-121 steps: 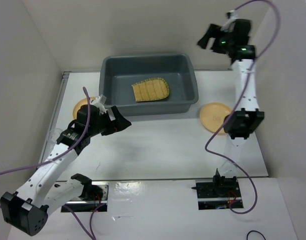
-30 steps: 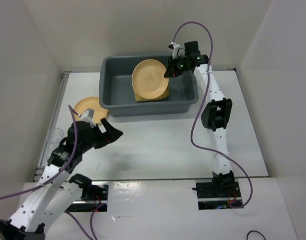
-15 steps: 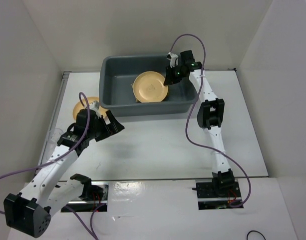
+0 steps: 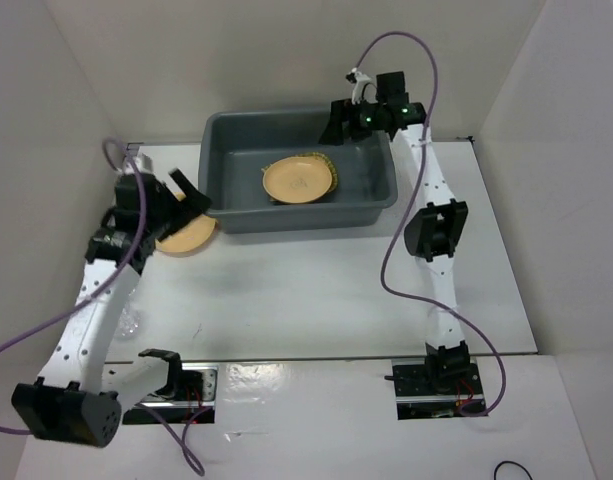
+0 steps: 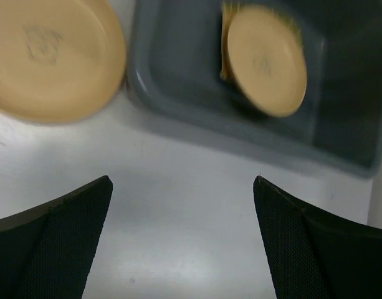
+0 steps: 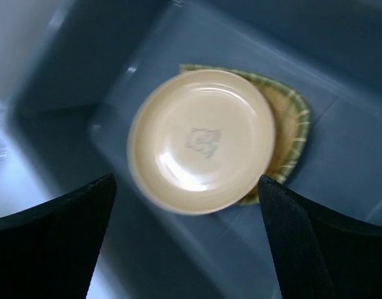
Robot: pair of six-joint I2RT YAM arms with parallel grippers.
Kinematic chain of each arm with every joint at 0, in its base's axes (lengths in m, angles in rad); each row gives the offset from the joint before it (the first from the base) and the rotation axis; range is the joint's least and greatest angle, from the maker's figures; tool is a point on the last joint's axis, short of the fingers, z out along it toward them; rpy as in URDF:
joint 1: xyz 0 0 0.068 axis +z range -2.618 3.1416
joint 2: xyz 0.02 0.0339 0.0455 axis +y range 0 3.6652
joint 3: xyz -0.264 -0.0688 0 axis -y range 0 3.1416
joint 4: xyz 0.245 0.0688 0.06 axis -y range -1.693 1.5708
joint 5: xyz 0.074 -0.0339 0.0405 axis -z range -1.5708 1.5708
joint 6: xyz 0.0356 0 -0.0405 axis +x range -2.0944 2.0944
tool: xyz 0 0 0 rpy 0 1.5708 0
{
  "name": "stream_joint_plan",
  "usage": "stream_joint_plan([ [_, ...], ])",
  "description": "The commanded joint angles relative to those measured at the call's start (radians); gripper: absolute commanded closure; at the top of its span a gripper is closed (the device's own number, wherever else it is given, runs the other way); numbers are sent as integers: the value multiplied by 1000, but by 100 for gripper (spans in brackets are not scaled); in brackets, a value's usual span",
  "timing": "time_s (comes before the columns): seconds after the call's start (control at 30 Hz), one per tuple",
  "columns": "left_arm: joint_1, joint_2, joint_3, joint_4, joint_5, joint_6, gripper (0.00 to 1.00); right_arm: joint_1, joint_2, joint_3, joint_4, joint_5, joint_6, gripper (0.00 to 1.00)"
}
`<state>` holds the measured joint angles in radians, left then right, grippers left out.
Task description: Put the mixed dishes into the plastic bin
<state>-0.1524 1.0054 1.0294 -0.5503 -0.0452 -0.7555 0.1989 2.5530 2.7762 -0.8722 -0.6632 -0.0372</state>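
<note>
Two dishes lie in the bin (image 4: 316, 214): a plate (image 4: 298, 180) rests flat on the tray (image 4: 330, 163), which shows only as a woven edge past the plate's rim. In the right wrist view the same plate (image 6: 203, 140) covers most of the tray (image 6: 291, 124), and both sit on the bin floor, apart from the walls.

My right gripper (image 4: 346, 124) hangs above the bin's far right corner. Its fingers are spread wide and hold nothing, and the plate lies ahead of them.

One plate is left outside. This second plate (image 4: 186, 236) lies on the table (image 4: 316, 280), just beside the bin's near left corner. My left gripper (image 4: 191, 195) hovers over it, also spread and empty. In the left wrist view the second plate (image 5: 50, 59) sits up and to the left of the gap between my fingers (image 5: 181, 182), so I am not yet lined up on it.

No cups can be made out with certainty in any view.

By my judgement the task is past its midpoint. The tray and one plate are placed. The second plate remains, and so do any cups. The left arm is nearer that plate, so the pick-up should fall to it.
</note>
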Motion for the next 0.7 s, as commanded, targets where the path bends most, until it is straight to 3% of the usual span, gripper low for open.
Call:
stream_joint_plan([
  [0.0, 170, 123, 194, -13, -41, 38, 0, -22, -307, -85, 2, -129, 36, 2],
  [0.03, 300, 174, 227, -29, 15, 38, 0, -23, -398, -124, -7, -148, 36, 2],
  [0.07, 370, 282, 250, -61, 159, -6, 0, -23, -443, -189, -7, -162, 22, 2],
  [0.13, 539, 430, 261, -62, 317, -16, 0, -32, -547, -224, -21, -162, -18, 2],
  [0.17, 574, 462, 252, -31, 399, -16, 0, -32, -580, -245, -30, -145, -30, 2],
  [0.23, 632, 510, 226, 16, 409, -25, 0, -41, -634, -245, -43, -86, -78, 2],
  [0.53, 677, 774, 371, -7, 389, 24, 0, -59, -829, -323, -102, 60, -205, 2],
  [0.67, 677, 860, 405, -5, 401, 65, 0, -124, -809, -193, -207, 51, -240, 2],
])
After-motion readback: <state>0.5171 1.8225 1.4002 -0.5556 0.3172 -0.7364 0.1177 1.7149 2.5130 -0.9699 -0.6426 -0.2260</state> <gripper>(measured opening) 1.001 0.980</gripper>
